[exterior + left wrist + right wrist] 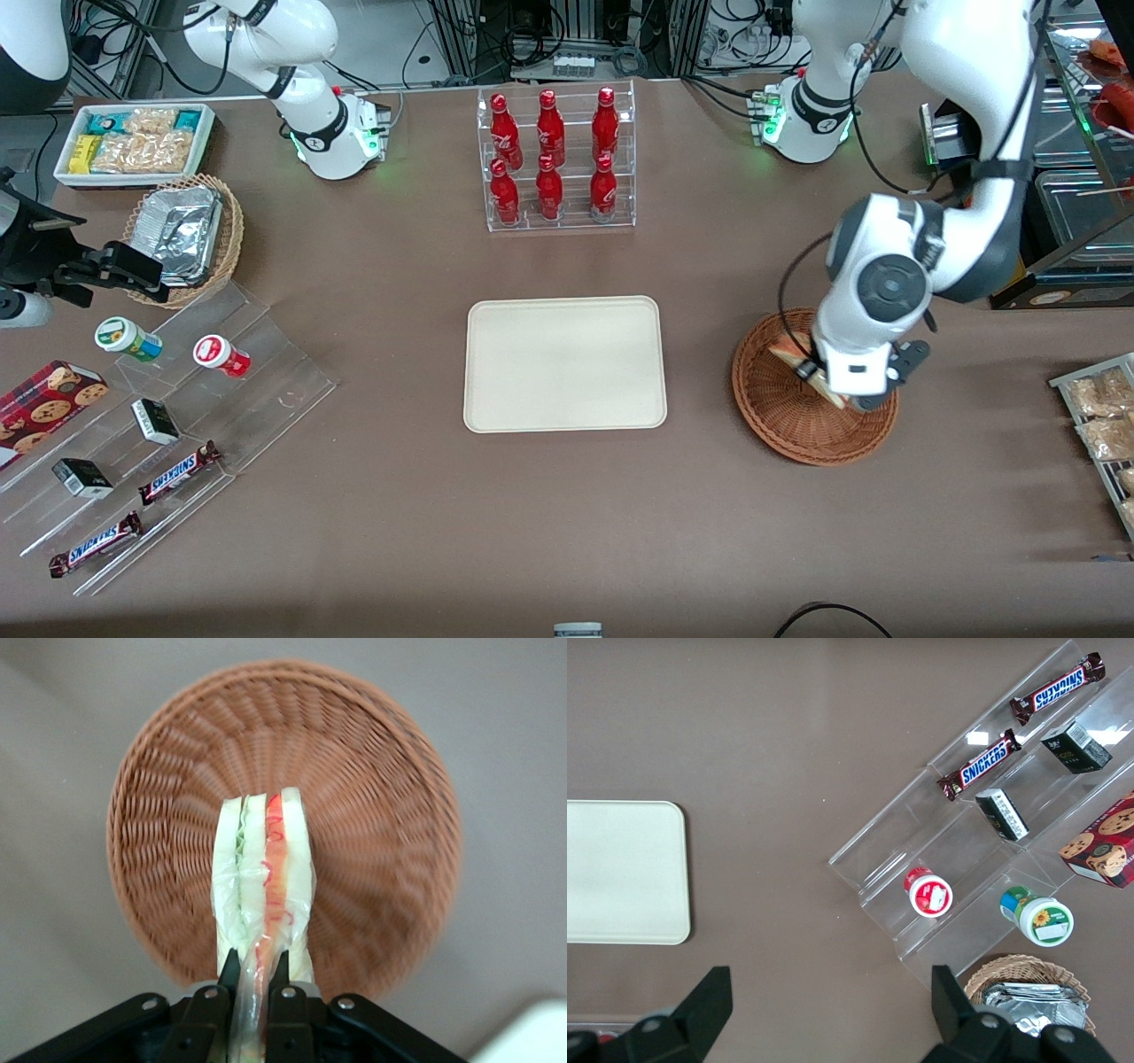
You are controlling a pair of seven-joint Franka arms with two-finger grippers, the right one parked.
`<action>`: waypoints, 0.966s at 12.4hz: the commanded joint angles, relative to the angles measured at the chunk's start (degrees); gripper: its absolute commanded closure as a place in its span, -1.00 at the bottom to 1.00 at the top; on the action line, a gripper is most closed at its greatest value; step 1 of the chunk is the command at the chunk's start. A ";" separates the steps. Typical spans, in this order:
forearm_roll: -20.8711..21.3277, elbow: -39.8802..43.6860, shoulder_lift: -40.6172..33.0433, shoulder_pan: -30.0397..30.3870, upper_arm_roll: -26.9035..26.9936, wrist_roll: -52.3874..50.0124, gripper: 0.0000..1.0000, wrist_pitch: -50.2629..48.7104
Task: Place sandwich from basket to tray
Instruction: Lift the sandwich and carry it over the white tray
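The sandwich (264,877), a wedge of white bread in clear wrap with red and green filling, sits between the fingers of my left gripper (255,966), which is shut on it. It hangs over the middle of the round reddish-brown wicker basket (372,815). In the front view the gripper (842,394) is over the basket (780,416) toward the working arm's end of the table, and a corner of the sandwich (791,356) shows beside the wrist. The cream tray (564,363) lies flat at the table's middle, beside the basket, with nothing on it. It also shows in the right wrist view (620,870).
A clear rack of red bottles (556,159) stands farther from the front camera than the tray. A clear stepped stand with snack bars and cups (168,416), a foil-tray basket (186,232) and a white snack bin (135,142) lie toward the parked arm's end. Bagged snacks (1103,416) lie near the working arm's table edge.
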 commanded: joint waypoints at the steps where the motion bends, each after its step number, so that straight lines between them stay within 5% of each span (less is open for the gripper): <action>1: -0.11 5.57 1.60 -8.56 0.49 -0.21 1.00 -3.69; 6: -1.33 17.34 13.01 -20.45 0.49 -0.12 1.00 -2.73; 12: -2.83 19.04 19.08 -24.51 -1.09 11.99 1.00 11.75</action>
